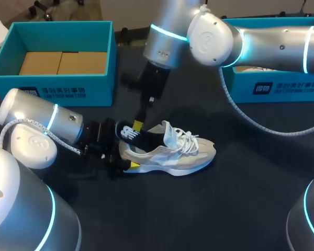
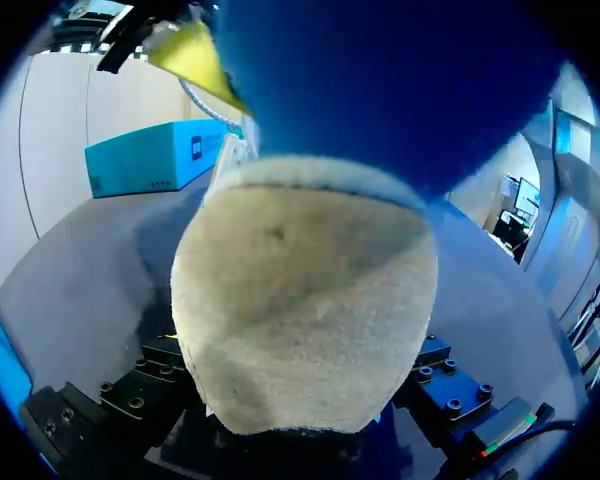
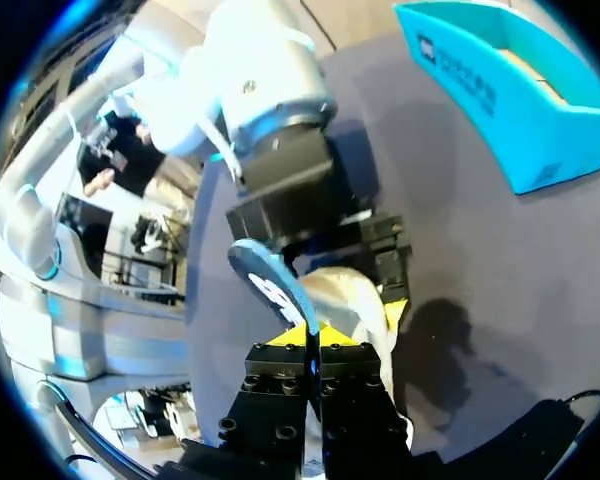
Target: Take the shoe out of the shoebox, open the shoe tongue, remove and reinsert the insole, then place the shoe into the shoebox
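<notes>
A beige and white sneaker (image 1: 172,157) lies on its sole on the dark table, toe to the right. My left gripper (image 1: 126,152) straddles its heel (image 2: 300,310), jaws wide, a yellow fingertip (image 1: 133,166) pressed to the near side. The dark blue insole (image 1: 128,133) with a white mark stands up out of the heel opening. From above, my right gripper (image 1: 137,125) is shut on the insole's edge. The right wrist view shows its yellow tips (image 3: 310,338) pinched on the insole (image 3: 270,285). In the left wrist view the insole (image 2: 380,90) looms over the heel.
A teal shoebox (image 1: 52,86) with brown cardboard inside stands at the back left. A second teal box (image 1: 282,86) sits at the back right, partly under my right arm. Dark bare tabletop (image 1: 209,209) stretches in front of the shoe.
</notes>
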Tool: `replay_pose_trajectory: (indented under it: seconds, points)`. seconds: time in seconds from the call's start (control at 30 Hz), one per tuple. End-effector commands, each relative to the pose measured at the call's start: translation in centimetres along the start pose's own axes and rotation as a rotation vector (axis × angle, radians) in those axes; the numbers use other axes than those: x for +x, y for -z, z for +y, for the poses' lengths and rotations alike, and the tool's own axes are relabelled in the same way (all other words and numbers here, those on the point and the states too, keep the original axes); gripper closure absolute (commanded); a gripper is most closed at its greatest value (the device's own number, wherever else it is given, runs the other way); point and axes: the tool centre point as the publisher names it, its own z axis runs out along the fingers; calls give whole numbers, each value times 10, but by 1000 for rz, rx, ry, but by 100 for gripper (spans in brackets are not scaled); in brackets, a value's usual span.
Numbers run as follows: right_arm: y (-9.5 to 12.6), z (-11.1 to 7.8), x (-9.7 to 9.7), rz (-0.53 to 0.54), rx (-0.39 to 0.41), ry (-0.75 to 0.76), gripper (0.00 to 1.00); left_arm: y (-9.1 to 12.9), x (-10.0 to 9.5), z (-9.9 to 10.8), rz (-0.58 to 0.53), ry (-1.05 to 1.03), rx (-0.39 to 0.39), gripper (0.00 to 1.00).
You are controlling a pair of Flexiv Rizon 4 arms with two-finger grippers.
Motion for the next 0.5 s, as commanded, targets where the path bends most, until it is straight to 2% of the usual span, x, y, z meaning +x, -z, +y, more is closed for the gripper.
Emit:
replay_pose_trajectory:
  seconds: [0.03,0.3,0.5]
  points:
    - [8,-4,-4,9,-86,-12,100,-1,0,0,0,1,-4,100]
    - [16,9,-6,21,-120,8,100,-1,0,0,0,1,-4,100]
    - [17,14,-6,21,-110,20,100,-1,0,0,0,1,-4,100]
